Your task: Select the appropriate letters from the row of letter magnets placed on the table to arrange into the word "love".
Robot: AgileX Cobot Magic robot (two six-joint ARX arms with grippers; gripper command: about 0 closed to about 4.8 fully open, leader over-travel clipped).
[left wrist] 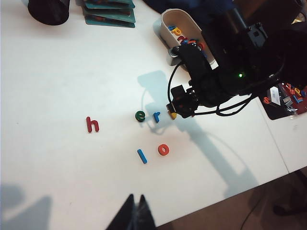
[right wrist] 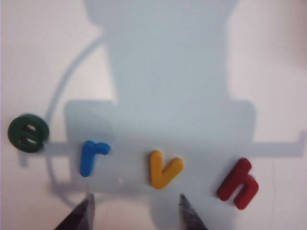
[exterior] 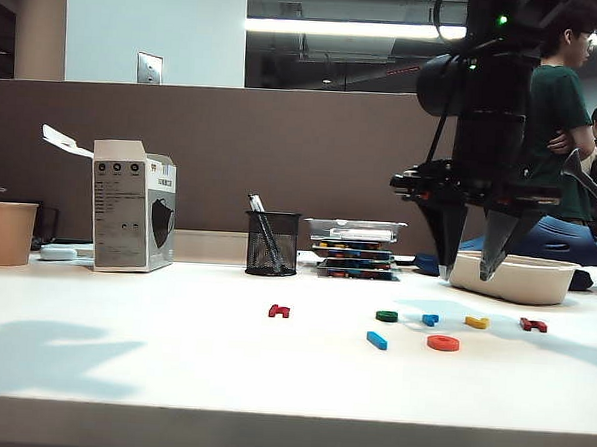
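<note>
On the white table (exterior: 172, 347) lies a back row of letter magnets: dark red h (exterior: 279, 311), green e (exterior: 387, 315), blue r (exterior: 430, 319), yellow v (exterior: 477, 322), dark red h (exterior: 534, 324). In front of it lie the light blue l (exterior: 376, 340) and the orange o (exterior: 442, 342), side by side. My right gripper (exterior: 466, 272) hangs open above the r and v, holding nothing. Its wrist view shows e (right wrist: 28, 132), r (right wrist: 92, 155), v (right wrist: 164, 168) and h (right wrist: 238, 183) beyond the open gripper (right wrist: 135, 201). My left gripper (left wrist: 135, 199) is shut and empty, high over the table's near edge.
A white tub (exterior: 513, 277) with more letters stands at the back right. A stack of letter trays (exterior: 355, 249), a mesh pen holder (exterior: 272, 243), a grey box (exterior: 134, 207) and a paper cup (exterior: 8, 233) line the back. A person stands behind the partition.
</note>
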